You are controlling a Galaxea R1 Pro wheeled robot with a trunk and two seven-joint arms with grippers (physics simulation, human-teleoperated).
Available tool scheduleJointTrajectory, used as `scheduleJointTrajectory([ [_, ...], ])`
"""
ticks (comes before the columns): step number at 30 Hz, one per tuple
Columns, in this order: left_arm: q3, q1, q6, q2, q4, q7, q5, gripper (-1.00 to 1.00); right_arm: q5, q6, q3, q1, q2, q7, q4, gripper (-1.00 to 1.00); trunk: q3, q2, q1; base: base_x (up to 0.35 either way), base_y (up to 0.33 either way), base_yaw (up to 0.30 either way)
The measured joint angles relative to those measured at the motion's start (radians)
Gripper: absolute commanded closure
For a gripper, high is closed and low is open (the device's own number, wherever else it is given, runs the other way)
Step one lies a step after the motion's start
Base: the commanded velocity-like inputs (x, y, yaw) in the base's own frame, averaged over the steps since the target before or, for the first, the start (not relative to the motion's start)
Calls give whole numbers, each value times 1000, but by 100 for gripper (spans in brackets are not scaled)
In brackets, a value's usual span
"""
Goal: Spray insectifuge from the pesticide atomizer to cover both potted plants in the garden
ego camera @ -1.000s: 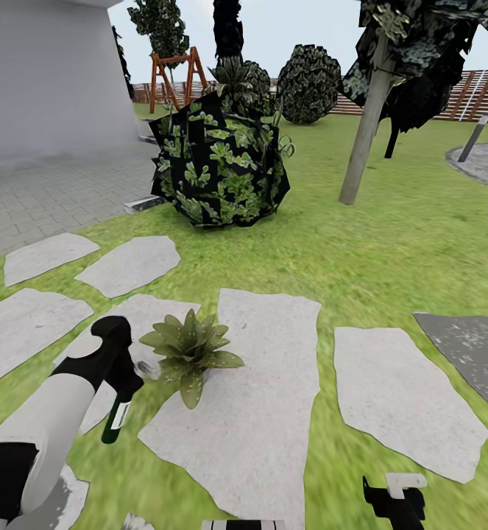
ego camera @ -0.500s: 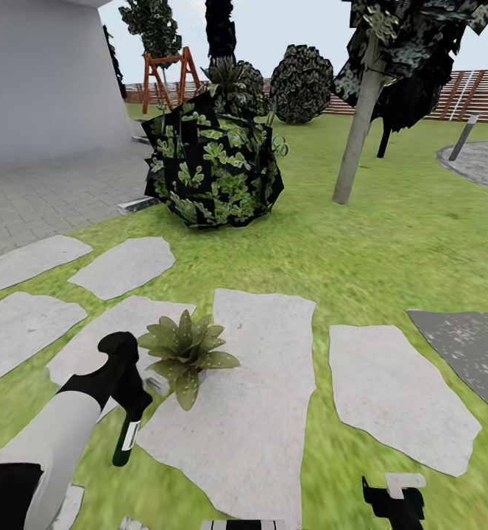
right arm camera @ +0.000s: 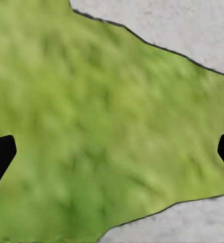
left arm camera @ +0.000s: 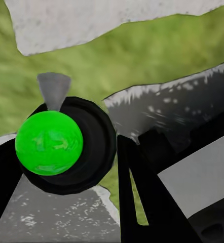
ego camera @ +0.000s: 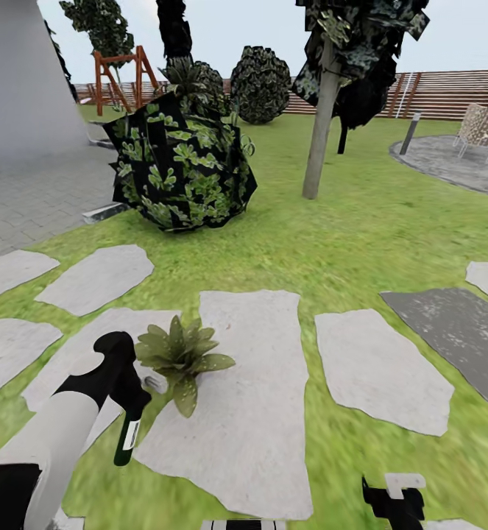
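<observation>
the left gripper (ego camera: pixel 126 401) hangs at about 8 o'clock in the head view, its black fingers pinched on the pesticide atomizer (ego camera: pixel 126 439), which points down over the grass (ego camera: pixel 361 221) with its dark body and a pale label showing below the hand. in the left wrist view the atomizer (left arm camera: pixel 66 144) sits between the two dark fingers (left arm camera: pixel 142 197) as a round black shape with a bright green disc on it; which end of the bottle that is, i can't quite tell. one potted plant (ego camera: pixel 179 355), a low rosette of pointed green leaves, stands just beside the left gripper toward 2 to 3 o'clock from it, on the edge of a pale stepping stone (ego camera: pixel 251 397). the right gripper (ego camera: pixel 396 500) shows at 5 o'clock in the head view, and in the right wrist view its black fingertips (right arm camera: pixel 0 154) stand wide apart with nothing but lawn and stone edges between them. a big dark leafy shrub (ego camera: pixel 181 169) sits at 11 o'clock, a tree trunk (ego camera: pixel 319 132) at 1 o'clock, and a wooden slat fence (ego camera: pixel 450 92) runs along the far side.
</observation>
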Motion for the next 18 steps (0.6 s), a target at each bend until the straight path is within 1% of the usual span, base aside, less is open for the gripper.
scheduleJointTrajectory([
  [3, 0, 0, 0, 0, 0, 0, 0, 100, 0, 0, 0, 0, 1, 0, 0, -100, 0, 0, 0, -174, 283, -75],
  [9, 0, 1, 0, 0, 1, 0, 0, 100, 0, 0, 0, 0, -2, 0, -1, -100, 0, 0, 0, -218, 248, -7],
  [11, 0, 1, 0, 0, 1, 0, 0, 100, 0, 0, 0, 0, -2, 0, -1, -100, 0, 0, 0, -107, 273, -1],
  [14, 0, 1, 0, 0, 5, 0, 0, 100, 0, 0, 0, 0, -2, 0, -2, -100, 0, 0, 0, 75, 294, 0],
  [18, 0, 1, 0, -1, 9, 0, 2, 100, 1, 0, 0, 0, -2, 0, -2, -100, 0, 0, -1, 209, 266, 0],
])
